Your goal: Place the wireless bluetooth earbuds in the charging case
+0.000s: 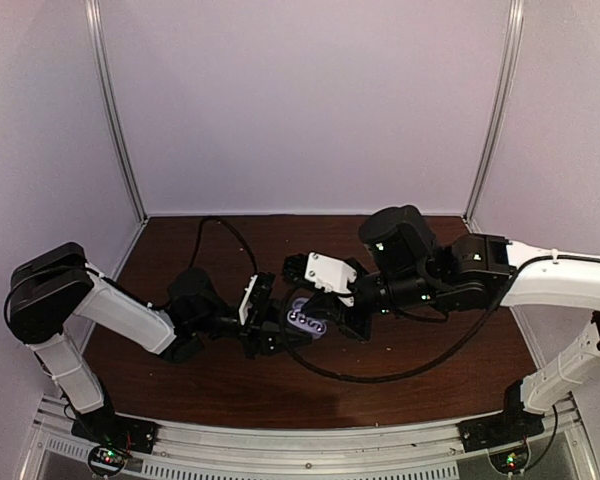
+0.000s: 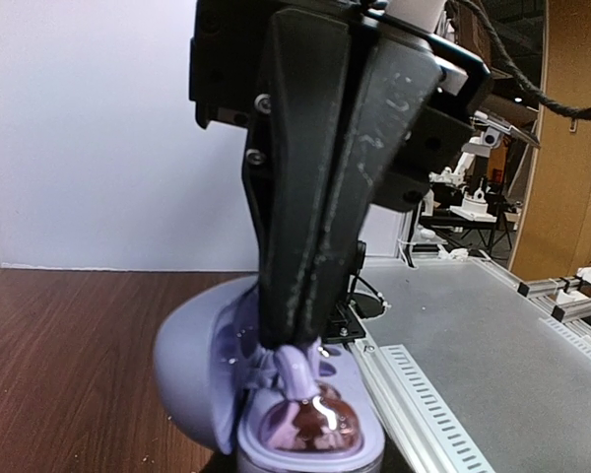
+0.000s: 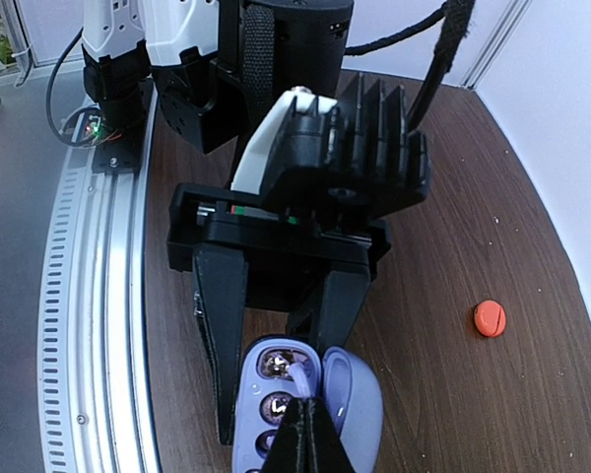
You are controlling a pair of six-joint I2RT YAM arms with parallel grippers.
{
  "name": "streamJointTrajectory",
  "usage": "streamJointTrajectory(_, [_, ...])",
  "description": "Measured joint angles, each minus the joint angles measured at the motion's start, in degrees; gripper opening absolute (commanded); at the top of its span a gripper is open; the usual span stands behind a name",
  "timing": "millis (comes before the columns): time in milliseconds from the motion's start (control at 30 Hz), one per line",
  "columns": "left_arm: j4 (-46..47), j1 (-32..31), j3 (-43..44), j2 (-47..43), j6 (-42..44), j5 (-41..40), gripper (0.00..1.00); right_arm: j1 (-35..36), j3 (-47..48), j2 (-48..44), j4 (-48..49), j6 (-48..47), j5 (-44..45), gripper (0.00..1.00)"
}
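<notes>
Lilac case [image 3: 355,394] clamped in left jaws, right jaws together atop, orange disc [image 3: 490,317] nearby

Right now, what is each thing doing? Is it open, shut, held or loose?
Left hand: shut on the case.
Right hand: shut on the earbud.
Case: open, lid tipped back, held.
Earbud: pinched, down at the case.
Orange dot: lying loose on the table.

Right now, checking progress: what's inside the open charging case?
A lavender earbud, pinched by the right gripper, at one well of the charging case. Its seating is hidden behind the fingers.
</notes>
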Motion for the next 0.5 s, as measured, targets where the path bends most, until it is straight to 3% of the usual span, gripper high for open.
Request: streamJointTrajectory(500, [1.25,0.37,-0.13,0.7,-2.12,1.16,0.0,0.55,-0.33,0.26,-0.61,-0.04,-2.62,0.02])
